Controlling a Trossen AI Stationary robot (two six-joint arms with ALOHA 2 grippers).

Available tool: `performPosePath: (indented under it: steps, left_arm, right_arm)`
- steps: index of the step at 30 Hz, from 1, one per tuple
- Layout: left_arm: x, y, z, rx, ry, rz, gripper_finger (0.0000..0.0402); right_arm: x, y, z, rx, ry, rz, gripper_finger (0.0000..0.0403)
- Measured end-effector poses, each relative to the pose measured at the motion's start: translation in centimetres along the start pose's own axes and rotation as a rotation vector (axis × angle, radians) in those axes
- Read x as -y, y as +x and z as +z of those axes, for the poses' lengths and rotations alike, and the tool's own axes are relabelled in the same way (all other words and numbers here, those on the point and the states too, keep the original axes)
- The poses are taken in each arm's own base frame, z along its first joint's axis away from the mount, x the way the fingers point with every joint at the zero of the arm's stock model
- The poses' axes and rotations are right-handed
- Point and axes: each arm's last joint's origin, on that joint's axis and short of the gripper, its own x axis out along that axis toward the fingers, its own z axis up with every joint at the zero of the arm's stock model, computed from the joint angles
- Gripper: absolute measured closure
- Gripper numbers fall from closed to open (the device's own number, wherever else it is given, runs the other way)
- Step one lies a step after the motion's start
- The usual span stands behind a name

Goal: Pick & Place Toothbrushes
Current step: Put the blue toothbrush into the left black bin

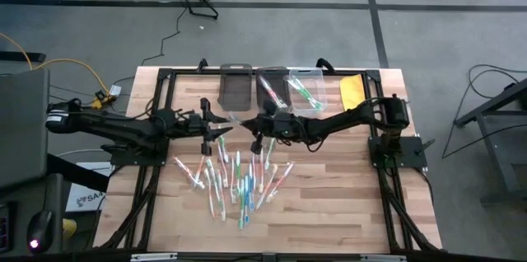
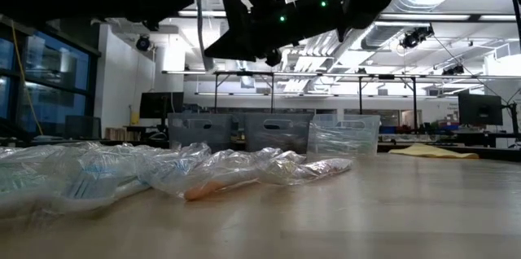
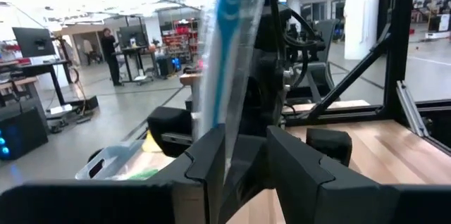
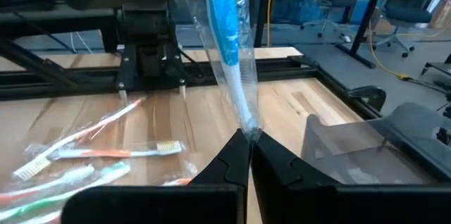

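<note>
Blue-handled toothbrush in clear crinkly plastic wrap (image 4: 227,34), pinched in my right pincer above the pale wooden desk (image 1: 346,204).

My right pincer (image 4: 248,139) is pressed together on one tip of the wrapper while my left pincer (image 3: 236,146) is part open near the other end; I judge I hold it at one end to pass it across or turn it for the bins. It hangs in the air between the two arms, just in front of the smoky grey plastic bin (image 1: 235,89), the middle grey bin (image 1: 273,87) and the clear plastic bin (image 1: 306,89) lined along the far edge. Below, the scattered heap of wrapped white, green, blue and orange toothbrushes (image 1: 235,181) waits mid-desk. No brand or writing is readable on any wrapper.
</note>
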Motion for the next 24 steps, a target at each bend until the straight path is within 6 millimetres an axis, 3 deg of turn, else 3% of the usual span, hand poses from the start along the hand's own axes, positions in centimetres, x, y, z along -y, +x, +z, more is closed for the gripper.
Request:
performPosePath:
  steps: [8, 14, 24]
  left_arm:
    - [0.1, 2.6, 0.4, -0.043, 0.009, -0.006, 0.0300]
    - [0.0, 2.8, 0.4, -0.099, 0.093, 0.016, 0.0288]
    - [-0.1, 2.5, 0.9, -0.091, 0.111, 0.021, 0.0142]
  right_arm:
    - [0.0, 0.0, -0.1, -0.005, -0.006, 0.015, 0.0399]
    - [0.0, 0.0, -0.5, -0.053, -0.022, -0.052, 0.0399]
    - [0.0, -0.1, -0.5, -0.054, -0.023, -0.056, 0.0399]
